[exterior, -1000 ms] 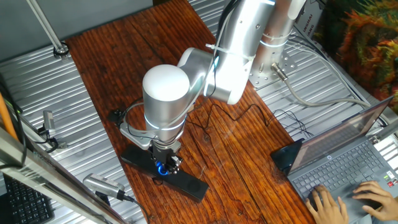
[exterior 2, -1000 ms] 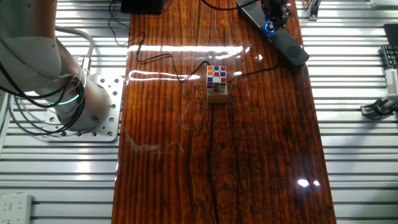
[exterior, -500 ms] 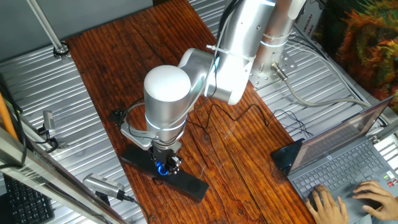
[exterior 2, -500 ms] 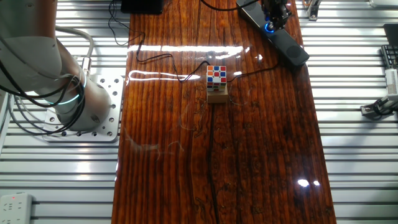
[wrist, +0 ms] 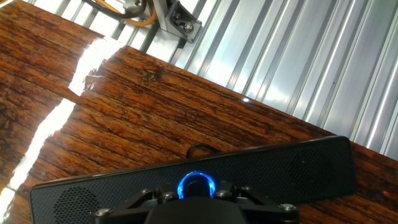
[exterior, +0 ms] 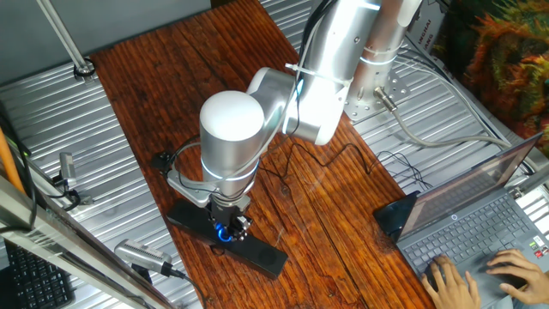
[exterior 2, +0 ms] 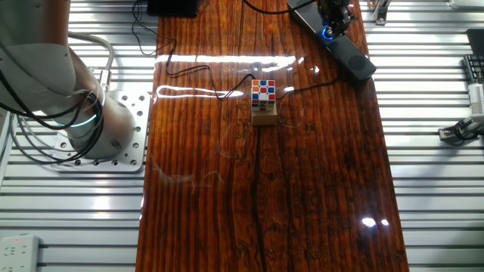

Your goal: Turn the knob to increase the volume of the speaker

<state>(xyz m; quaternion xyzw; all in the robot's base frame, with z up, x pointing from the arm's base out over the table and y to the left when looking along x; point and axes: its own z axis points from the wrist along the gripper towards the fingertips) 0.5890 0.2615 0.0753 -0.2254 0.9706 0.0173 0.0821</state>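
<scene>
The speaker point(exterior: 264, 255) is a long black bar lying across the near left of the wooden table, also seen as the speaker point(exterior 2: 352, 58) and the speaker point(wrist: 298, 165). Its knob point(wrist: 196, 185) glows with a blue ring at the bar's middle and shows as the knob point(exterior: 223, 233) and the knob point(exterior 2: 327, 32). My gripper point(wrist: 196, 194) stands straight down over it, the gripper point(exterior: 228, 225) and gripper point(exterior 2: 333, 17) showing the same. The jaws sit tight on either side of the ring, shut on the knob. The fingertips themselves are mostly hidden by the hand.
A colourful cube on a wooden block point(exterior 2: 263, 98) stands mid-table, with a thin black cable point(exterior 2: 219, 91) running past it. An open laptop point(exterior: 467, 219) with a person's hands on it sits at the right edge. Metal clamps point(exterior: 67, 176) lie on the ribbed surface beside the table.
The arm's white wrist cap has drifted very slightly to the right. The gripper stays on the knob and the speaker has not moved.
</scene>
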